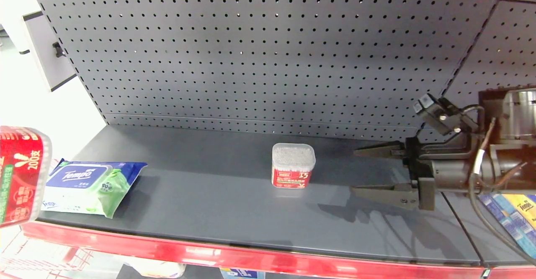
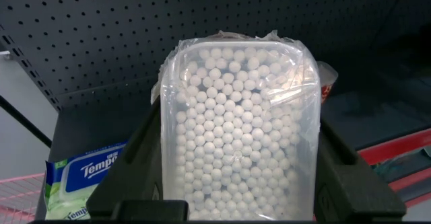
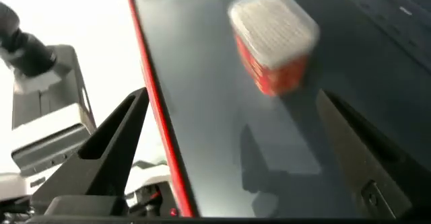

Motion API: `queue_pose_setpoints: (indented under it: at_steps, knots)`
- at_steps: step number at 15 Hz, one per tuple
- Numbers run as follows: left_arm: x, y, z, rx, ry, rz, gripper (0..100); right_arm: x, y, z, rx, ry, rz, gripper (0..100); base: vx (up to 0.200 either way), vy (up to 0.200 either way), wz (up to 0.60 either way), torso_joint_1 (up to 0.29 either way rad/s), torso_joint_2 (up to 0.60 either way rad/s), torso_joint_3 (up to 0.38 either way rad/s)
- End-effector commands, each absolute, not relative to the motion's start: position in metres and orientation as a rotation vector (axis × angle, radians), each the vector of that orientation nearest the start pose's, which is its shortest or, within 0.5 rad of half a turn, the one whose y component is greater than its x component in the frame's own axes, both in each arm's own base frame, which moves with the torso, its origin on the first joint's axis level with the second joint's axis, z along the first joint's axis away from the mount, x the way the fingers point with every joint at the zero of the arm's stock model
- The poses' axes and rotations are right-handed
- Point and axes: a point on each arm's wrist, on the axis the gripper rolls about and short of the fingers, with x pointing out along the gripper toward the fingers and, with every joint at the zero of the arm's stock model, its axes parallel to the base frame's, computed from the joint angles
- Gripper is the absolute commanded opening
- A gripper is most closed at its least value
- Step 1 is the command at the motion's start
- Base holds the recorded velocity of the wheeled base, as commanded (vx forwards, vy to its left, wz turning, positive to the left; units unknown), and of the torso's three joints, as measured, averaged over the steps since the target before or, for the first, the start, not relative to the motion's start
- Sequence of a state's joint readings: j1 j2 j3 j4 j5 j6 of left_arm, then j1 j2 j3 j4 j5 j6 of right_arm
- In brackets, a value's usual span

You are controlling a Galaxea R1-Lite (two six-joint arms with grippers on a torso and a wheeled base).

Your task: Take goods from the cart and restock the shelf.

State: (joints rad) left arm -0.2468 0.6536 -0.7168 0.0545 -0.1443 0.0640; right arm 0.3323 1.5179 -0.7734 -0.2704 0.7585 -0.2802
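**Up at the shelf: one tub gripped, one standing**

Up by the left end of the shelf [image 1: 217, 216], the held tub [image 1: 21, 176] of cotton swabs shows its red label at the edge of the head view. My left wrist view adds what the head view does not. My left tool [image 2: 240, 120] has a dark finger pressed against each side of that tub. Through the clear top I see the white swab tips packed tight. Past the tub lies the wipes pack [image 1: 90, 184], flat at the shelf's left end, near the red front edge [image 1: 209, 251].

The standing tub [image 1: 293, 166] sits upright mid-shelf, well apart from the wipes pack. In the head view my right tool [image 1: 355, 171] hovers to its right with fingers spread wide, gripping nothing. The tips point toward the tub with a gap between. My right wrist view looks between those spread fingers along the shelf and catches the same tub, blurred, beyond the tips. At the far right of the head view, blue and yellow packs [image 1: 513, 218] lie on the next bay.
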Motion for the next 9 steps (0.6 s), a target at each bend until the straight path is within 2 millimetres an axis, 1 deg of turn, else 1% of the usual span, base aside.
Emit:
queue_pose_setpoints:
  at_steps: [1, 2, 4, 5, 9]
  knots:
    - [0.033, -0.012, 0.269, 0.064, -0.014, -0.391, 0, 0.247, 0.113, 0.18, -0.151, 0.375, 1.168, 100, 0.0, 0.0, 0.0, 0.0, 0.0, 0.0]
    - [0.035, -0.013, 0.268, 0.064, -0.005, -0.405, 0, 0.259, 0.122, 0.172, -0.186, 0.376, 1.192, 100, 0.0, 0.0, 0.0, 0.0, 0.0, 0.0]
    - [0.037, -0.013, 0.27, 0.064, -0.005, -0.407, 0, 0.272, 0.127, 0.158, -0.239, 0.376, 1.209, 100, 0.0, 0.0, 0.0, 0.0, 0.0, 0.0]
    - [0.037, -0.013, 0.27, 0.064, -0.007, -0.405, 0, 0.284, 0.13, 0.15, -0.287, 0.359, 1.223, 100, 0.0, 0.0, 0.0, 0.0, 0.0, 0.0]
    - [0.036, -0.013, 0.274, 0.063, -0.019, -0.405, 0, 0.303, 0.138, 0.145, -0.332, 0.327, 1.234, 100, 0.0, 0.0, 0.0, 0.0, 0.0, 0.0]
